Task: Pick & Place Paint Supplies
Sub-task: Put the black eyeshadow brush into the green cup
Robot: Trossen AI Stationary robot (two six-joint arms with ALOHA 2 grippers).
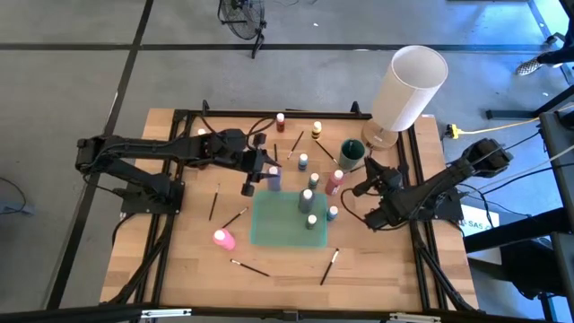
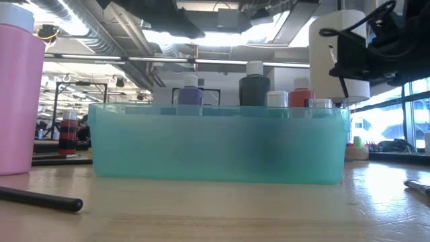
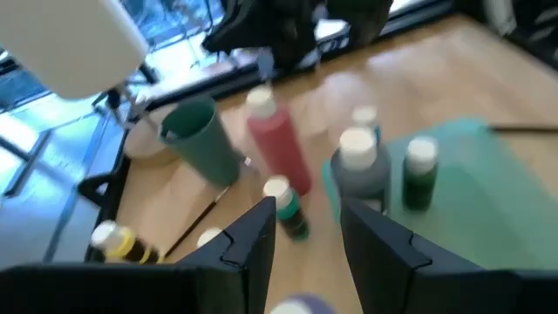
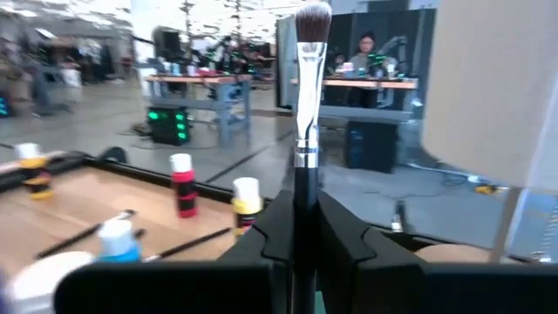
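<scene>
My right gripper [image 4: 296, 228] was clenched on a paintbrush [image 4: 307, 105], its dark handle running up between the fingers to a metal ferrule and a soft rounded tuft; the lower handle was hidden inside the fingers. From above, that gripper [image 1: 366, 189] hung over the desk's right side, just beside a dark green cup [image 1: 352, 153] and the red paint bottle [image 1: 334, 181].

My left gripper [image 3: 305, 235] hovered above the teal tray's [image 1: 278, 224] far-left corner with its fingers partly apart. A white-capped purple bottle showed, cut off, at the edge of the left wrist view beneath them, but I could not tell whether the fingers gripped anything. Past them the picture was blurred: a grey bottle [image 3: 359, 166] and a dark green bottle [image 3: 420, 174] stood in the tray, white-capped.

From desk height, the tray's [image 2: 215, 144] translucent wall hid all but the caps and shoulders of the bottles behind it. A pink bottle [image 2: 20, 94] was cut off at the left edge, and a dark brush handle [image 2: 40, 198] lay on the wooden desk [image 2: 215, 215] in front.

Other bottles stood upright beyond the tray; the pink one [image 1: 223, 239] stood upright near the tray's left. Thin brushes [image 1: 249, 267] lay scattered. A large white cylinder [image 1: 408, 88] stood tilted-looking at the far right corner.
</scene>
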